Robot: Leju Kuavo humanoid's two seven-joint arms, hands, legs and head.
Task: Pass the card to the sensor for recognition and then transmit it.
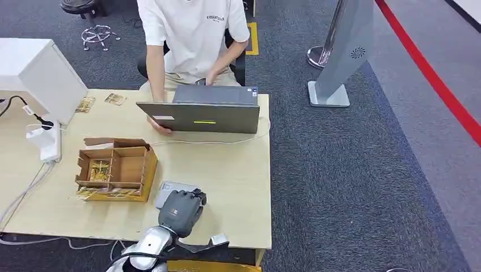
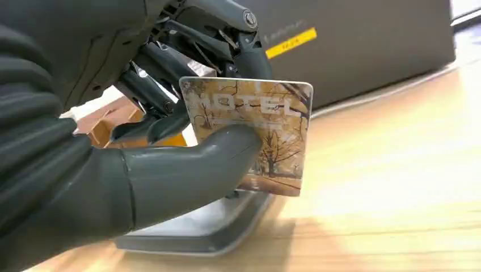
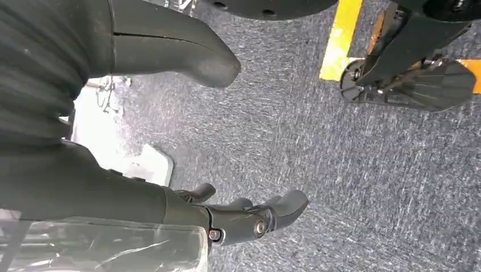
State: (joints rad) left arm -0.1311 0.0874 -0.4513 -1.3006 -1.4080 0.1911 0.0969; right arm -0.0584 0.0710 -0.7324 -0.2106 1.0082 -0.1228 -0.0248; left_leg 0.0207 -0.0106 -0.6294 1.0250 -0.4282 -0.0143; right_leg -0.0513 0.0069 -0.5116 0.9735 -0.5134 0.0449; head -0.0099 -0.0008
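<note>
My left hand (image 1: 181,208) hovers over the grey sensor pad (image 1: 165,192) near the table's front edge. In the left wrist view the hand (image 2: 170,113) pinches a hotel card (image 2: 275,141) printed with brown trees between thumb and fingers, the card held upright just above the sensor pad (image 2: 198,229). The card itself is hidden under the hand in the head view. My right hand (image 3: 249,218) hangs over the carpet floor with its fingers apart and nothing in it.
A wooden compartment box (image 1: 116,168) with more cards stands left of the sensor. A person (image 1: 190,34) sits behind a grey laptop (image 1: 201,113) at the table's far edge. A white power strip (image 1: 48,141) and cables lie at left.
</note>
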